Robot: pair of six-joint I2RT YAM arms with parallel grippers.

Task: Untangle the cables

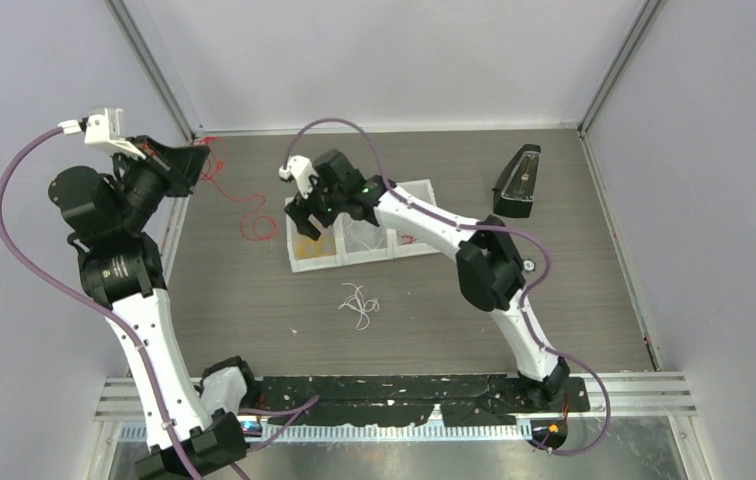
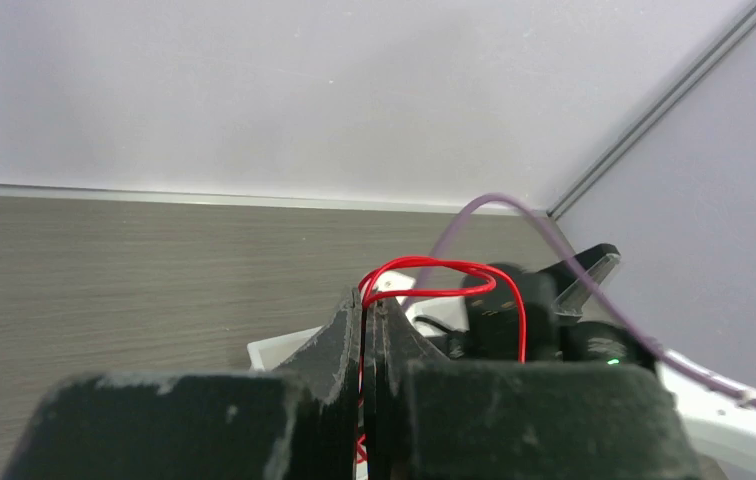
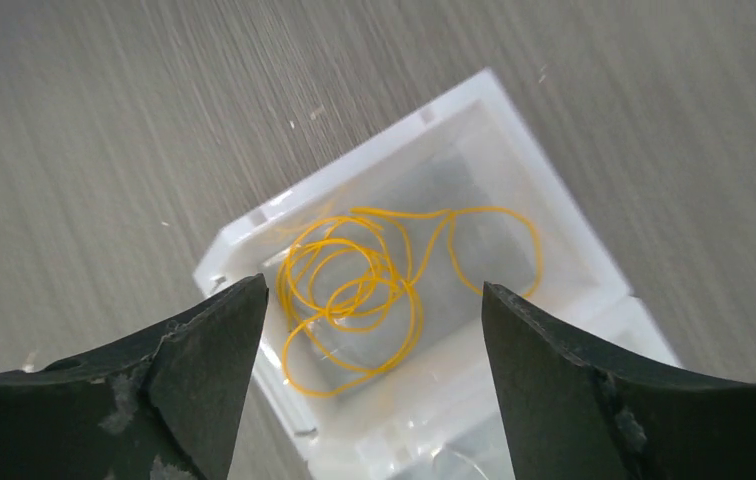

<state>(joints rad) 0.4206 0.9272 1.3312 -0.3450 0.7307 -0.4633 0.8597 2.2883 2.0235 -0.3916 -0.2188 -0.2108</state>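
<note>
My left gripper (image 1: 194,160) is raised at the far left, shut on a red cable (image 1: 244,215) that trails down to the table. In the left wrist view the jaws (image 2: 369,300) are pressed together, and the red cable (image 2: 444,268) loops out from between them. My right gripper (image 1: 304,222) hangs open over the left compartment of a white tray (image 1: 364,258). The right wrist view shows a coiled yellow cable (image 3: 354,290) lying in that compartment, below the spread, empty gripper (image 3: 372,288). A small bunch of white cables (image 1: 359,303) lies on the table in front of the tray.
The white tray (image 3: 354,165) has three compartments side by side; a bit of red (image 1: 406,238) shows in the right one. A black wedge-shaped object (image 1: 519,180) stands at the back right. Grey walls close in the table on three sides.
</note>
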